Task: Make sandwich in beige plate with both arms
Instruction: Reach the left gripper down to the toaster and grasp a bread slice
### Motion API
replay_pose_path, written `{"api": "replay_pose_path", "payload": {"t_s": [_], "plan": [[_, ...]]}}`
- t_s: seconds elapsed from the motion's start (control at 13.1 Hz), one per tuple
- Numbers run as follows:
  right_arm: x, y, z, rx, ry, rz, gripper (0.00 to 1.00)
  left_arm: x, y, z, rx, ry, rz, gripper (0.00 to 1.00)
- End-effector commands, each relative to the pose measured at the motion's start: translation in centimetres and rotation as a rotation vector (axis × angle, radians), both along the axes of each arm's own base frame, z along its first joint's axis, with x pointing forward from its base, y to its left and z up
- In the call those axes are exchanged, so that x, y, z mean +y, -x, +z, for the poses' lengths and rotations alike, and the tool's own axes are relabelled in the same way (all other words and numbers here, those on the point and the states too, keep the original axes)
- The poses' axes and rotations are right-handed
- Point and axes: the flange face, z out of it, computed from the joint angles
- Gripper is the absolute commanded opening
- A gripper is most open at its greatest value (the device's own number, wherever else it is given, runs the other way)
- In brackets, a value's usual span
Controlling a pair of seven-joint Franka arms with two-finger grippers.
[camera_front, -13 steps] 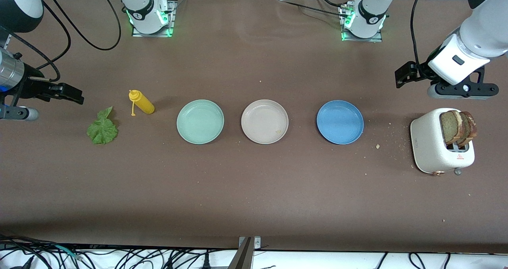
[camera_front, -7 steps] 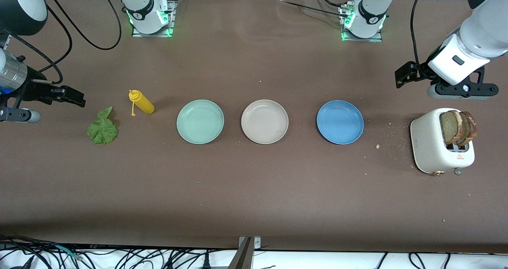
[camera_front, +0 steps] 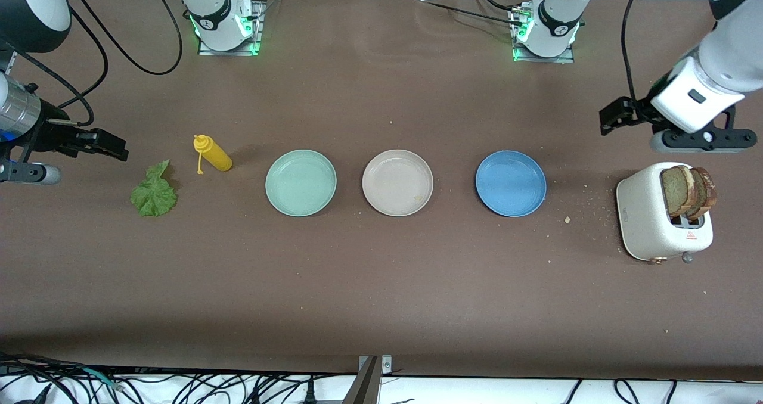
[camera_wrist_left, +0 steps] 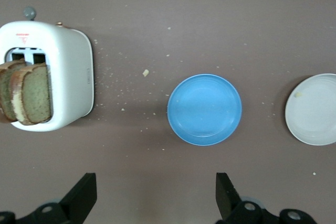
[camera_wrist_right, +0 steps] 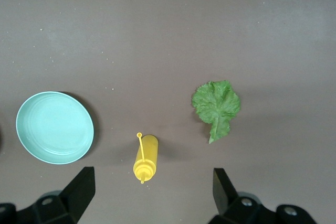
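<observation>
1. The left gripper point(camera_front: 614, 118) hangs in the air over bare tabletop point(camera_front: 381, 285) at the left arm's end, between the blue plate point(camera_front: 511, 183) and the white toaster point(camera_front: 647, 216). It points nearly straight down and its jaws stand wide apart, holding nothing.
2. In the left wrist view the two black fingers point(camera_wrist_left: 84, 195) frame bare tabletop. The toaster point(camera_wrist_left: 71, 74) and blue plate point(camera_wrist_left: 205, 109) lie well clear of them.
3. Two toast slices point(camera_front: 688, 190) stand upright in the toaster's slots, their brown crusts showing above the top.
4. The right gripper point(camera_front: 104, 145) hovers at the right arm's end, over tabletop just beside the lettuce leaf point(camera_front: 154, 190). Its jaws are wide and empty.
5. In the right wrist view the yellow squeeze bottle point(camera_wrist_right: 145, 158) stands upright between the spread fingers point(camera_wrist_right: 79, 187). The lettuce leaf point(camera_wrist_right: 216, 106) and mint green plate point(camera_wrist_right: 54, 127) lie apart from them.
6. The beige plate point(camera_front: 397, 182) sits mid-table between the mint green plate point(camera_front: 301, 182) and the blue plate. It holds only a small crumb and is well apart from both grippers.
</observation>
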Motion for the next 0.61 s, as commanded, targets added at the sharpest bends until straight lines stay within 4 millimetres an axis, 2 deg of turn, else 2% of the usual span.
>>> {"api": "replay_pose_path", "payload": {"t_s": [0.0, 0.08, 0.31, 0.54], "plan": [[0.1, 0.5, 0.5, -0.013, 0.015, -0.004, 0.99, 4.3, -2.1, -2.3, 0.023, -0.051, 0.006, 1.00], [0.1, 0.5, 0.5, -0.013, 0.015, -0.006, 0.99, 6.0, -2.5, -2.9, 0.022, -0.072, 0.004, 1.00], [0.1, 0.5, 0.5, -0.013, 0.015, -0.004, 0.99, 9.9, -4.0, -6.7, -0.001, -0.097, -0.028, 1.00], [0.0, 0.5, 0.5, -0.013, 0.014, -0.007, 0.99, 14.5, -3.7, -11.5, -0.062, -0.095, -0.087, 1.00]]}}
